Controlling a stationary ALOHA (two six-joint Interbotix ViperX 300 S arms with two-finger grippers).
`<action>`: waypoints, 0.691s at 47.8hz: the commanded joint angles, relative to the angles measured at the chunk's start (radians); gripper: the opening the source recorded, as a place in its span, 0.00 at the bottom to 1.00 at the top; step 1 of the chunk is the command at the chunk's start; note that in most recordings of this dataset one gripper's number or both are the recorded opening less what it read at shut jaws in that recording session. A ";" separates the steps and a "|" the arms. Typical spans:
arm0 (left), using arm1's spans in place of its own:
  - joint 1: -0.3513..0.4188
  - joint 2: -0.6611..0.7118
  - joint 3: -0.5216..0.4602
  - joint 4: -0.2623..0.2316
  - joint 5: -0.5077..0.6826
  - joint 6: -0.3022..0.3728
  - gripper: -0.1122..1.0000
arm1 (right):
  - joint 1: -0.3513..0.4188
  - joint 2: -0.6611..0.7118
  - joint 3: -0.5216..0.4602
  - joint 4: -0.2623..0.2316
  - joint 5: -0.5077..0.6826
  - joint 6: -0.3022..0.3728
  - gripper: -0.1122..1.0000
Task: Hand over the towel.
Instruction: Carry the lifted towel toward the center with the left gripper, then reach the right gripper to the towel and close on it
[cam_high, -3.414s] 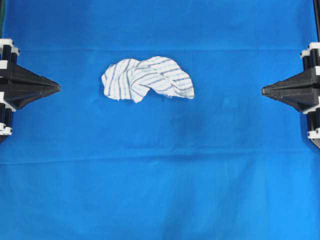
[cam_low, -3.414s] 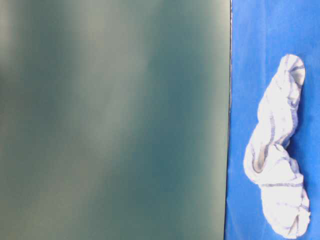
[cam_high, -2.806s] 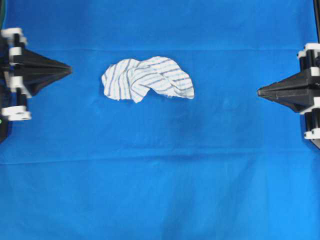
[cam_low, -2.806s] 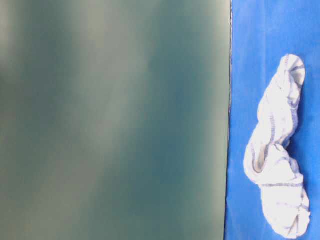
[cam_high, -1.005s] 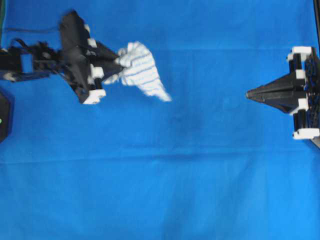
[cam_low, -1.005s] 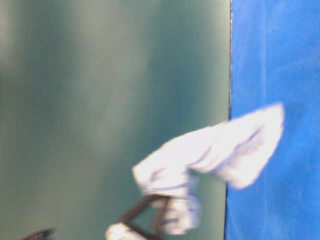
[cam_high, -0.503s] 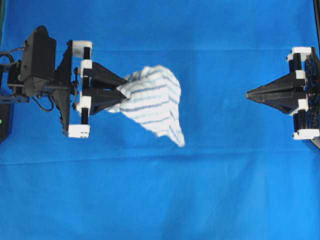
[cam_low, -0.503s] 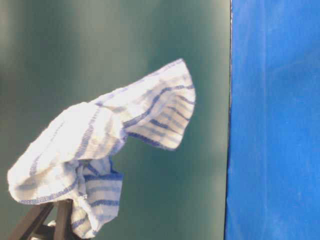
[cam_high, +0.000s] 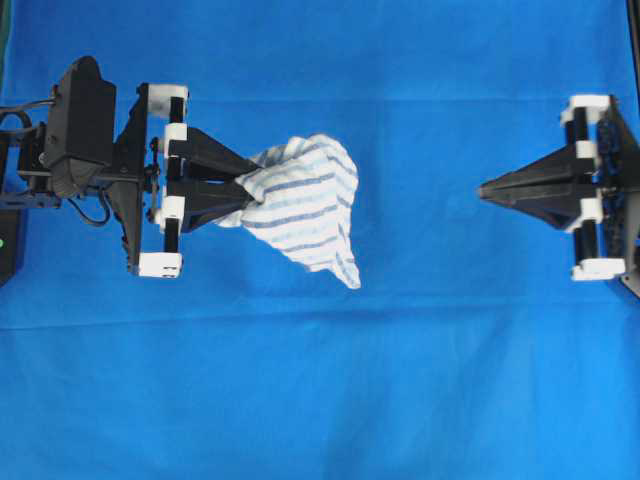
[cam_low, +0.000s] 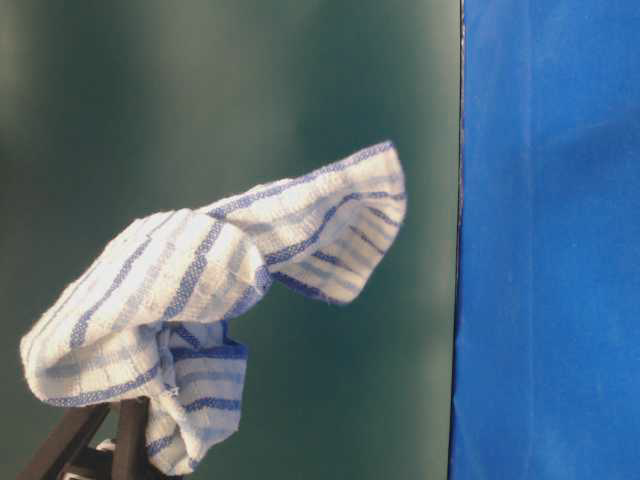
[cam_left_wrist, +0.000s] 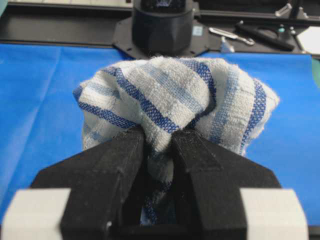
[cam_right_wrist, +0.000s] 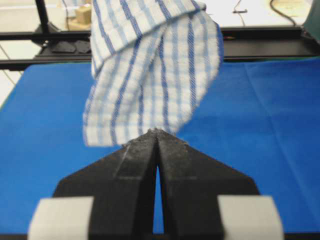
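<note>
The towel's (cam_right_wrist: 152, 65) top is running off the right wrist view's upper edge. At table level, the left gripper (cam_low: 95, 455) is showing only partly, cut by the bottom edge.

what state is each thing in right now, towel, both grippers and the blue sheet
towel: lifted off the sheet, bunched, one end pinched, the rest hanging free
left gripper: shut on the towel
right gripper: shut, holding nothing, apart from the towel
blue sheet: spread flat, faint creases
</note>
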 joint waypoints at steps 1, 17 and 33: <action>-0.003 -0.005 -0.023 0.002 -0.003 0.002 0.19 | 0.031 0.063 -0.064 0.000 -0.015 0.005 0.11; -0.003 0.000 -0.023 0.002 -0.003 0.003 0.19 | 0.078 0.357 -0.275 0.005 -0.097 0.017 0.74; -0.002 0.012 -0.026 0.002 0.005 0.003 0.19 | 0.069 0.568 -0.457 0.011 -0.109 0.060 0.76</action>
